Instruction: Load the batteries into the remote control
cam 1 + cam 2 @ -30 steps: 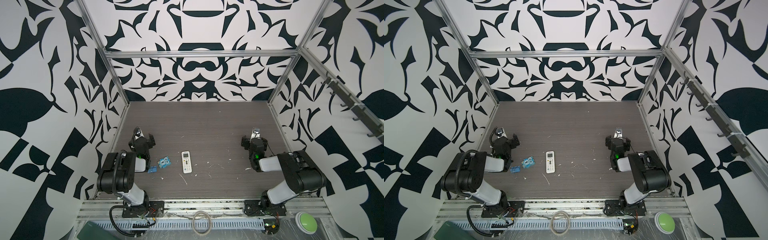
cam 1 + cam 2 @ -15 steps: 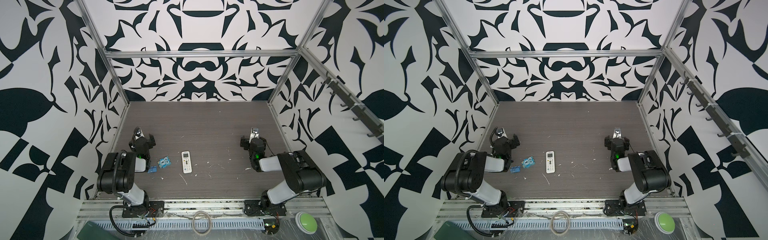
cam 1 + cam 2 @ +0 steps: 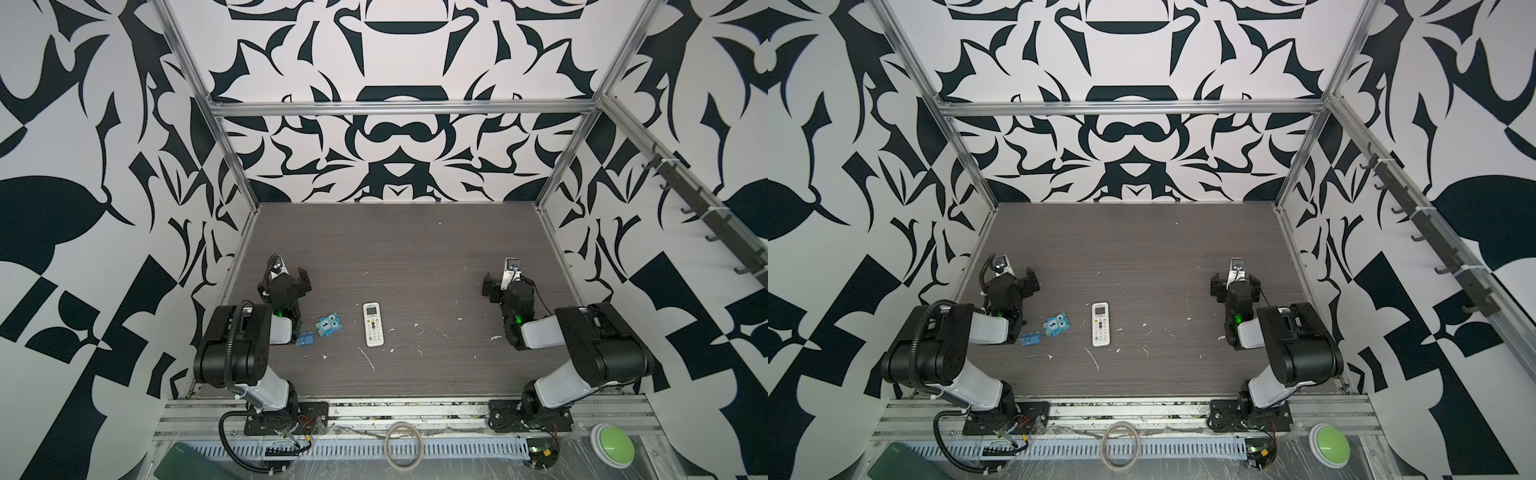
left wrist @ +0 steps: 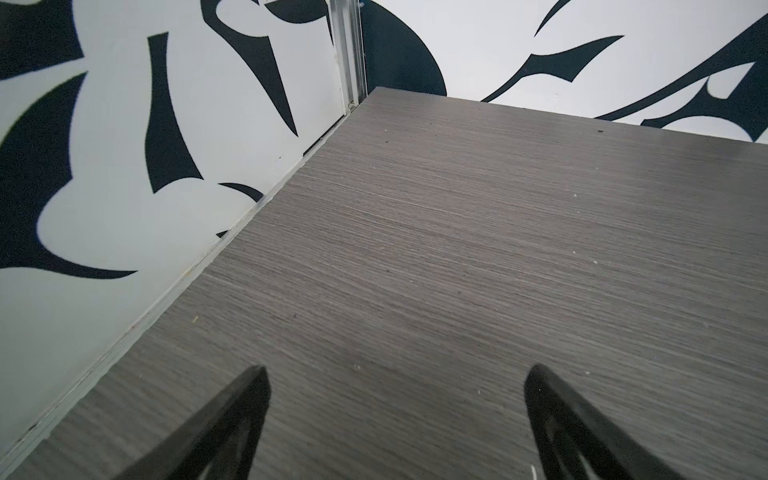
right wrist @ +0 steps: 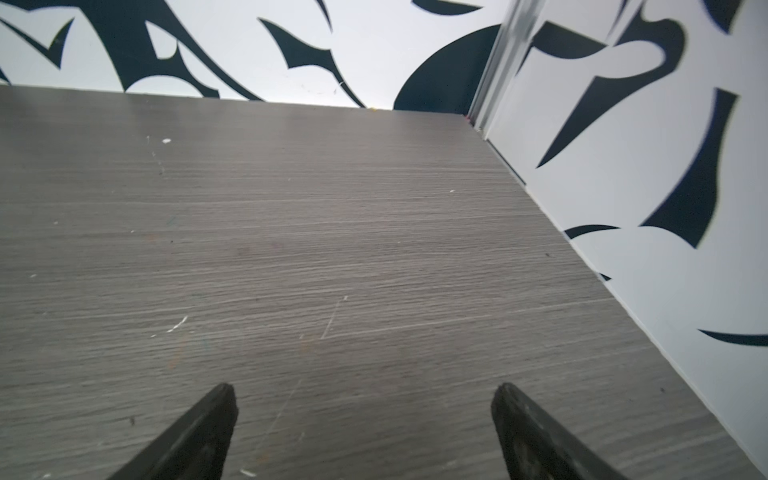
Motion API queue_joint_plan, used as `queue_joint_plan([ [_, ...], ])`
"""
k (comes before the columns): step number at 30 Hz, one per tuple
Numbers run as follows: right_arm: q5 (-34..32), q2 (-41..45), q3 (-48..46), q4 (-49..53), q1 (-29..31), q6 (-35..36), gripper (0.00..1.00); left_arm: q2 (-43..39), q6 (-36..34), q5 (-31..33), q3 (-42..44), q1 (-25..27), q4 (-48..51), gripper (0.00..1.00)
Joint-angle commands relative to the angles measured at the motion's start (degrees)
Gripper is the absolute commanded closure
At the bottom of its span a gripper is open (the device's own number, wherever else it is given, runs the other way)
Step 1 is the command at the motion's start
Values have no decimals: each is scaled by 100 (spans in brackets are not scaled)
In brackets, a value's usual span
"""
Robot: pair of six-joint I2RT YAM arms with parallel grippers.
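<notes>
While remote (image 3: 373, 324) lies face-up on table (image 3: 415, 249) | left gripper (image 4: 392, 374) at its 10 o'clock, jaws apart, empty | right gripper (image 5: 363, 388) at its 2 o'clock, jaws apart, empty | toy (image 3: 330, 325) at its 9 o'clock

Walls (image 3: 395, 50): wht w/ bold blk leaf-like shapes. Tabletop (image 3: 395, 249): grey-brown, fine wood-grain streaks, scattered wht flecks. Remote control (image 3: 373, 324): wht, greyish screen, rows of small dark buttons. Toy (image 3: 330, 325): light blue, wht-and-blk eyes. Clip (image 3: 305, 338): darker blue. Left gripper (image 4: 397, 370) & right gripper (image 5: 365, 386): both blk. Left arm (image 3: 232, 345) & right arm (image 3: 598, 345): blk joints, wht-grey links, green light at each wrist. Frame bars (image 3: 399, 107): silver. Button (image 3: 612, 441): bright green, wht base.
</notes>
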State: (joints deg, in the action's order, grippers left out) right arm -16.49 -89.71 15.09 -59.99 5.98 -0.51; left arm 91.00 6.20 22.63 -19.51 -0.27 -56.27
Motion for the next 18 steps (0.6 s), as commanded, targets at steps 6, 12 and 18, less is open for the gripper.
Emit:
queue_joint_plan([
  [6,186,91,477,730,-57,-56,0,-108,48,-43,-65,-15,-53,1],
  [12,190,85,477,699,-62,-60,0,-106,67,-52,-71,-7,-34,1],
  [18,182,78,477,699,-62,-60,0,-108,57,-56,-64,-13,-41,1],
])
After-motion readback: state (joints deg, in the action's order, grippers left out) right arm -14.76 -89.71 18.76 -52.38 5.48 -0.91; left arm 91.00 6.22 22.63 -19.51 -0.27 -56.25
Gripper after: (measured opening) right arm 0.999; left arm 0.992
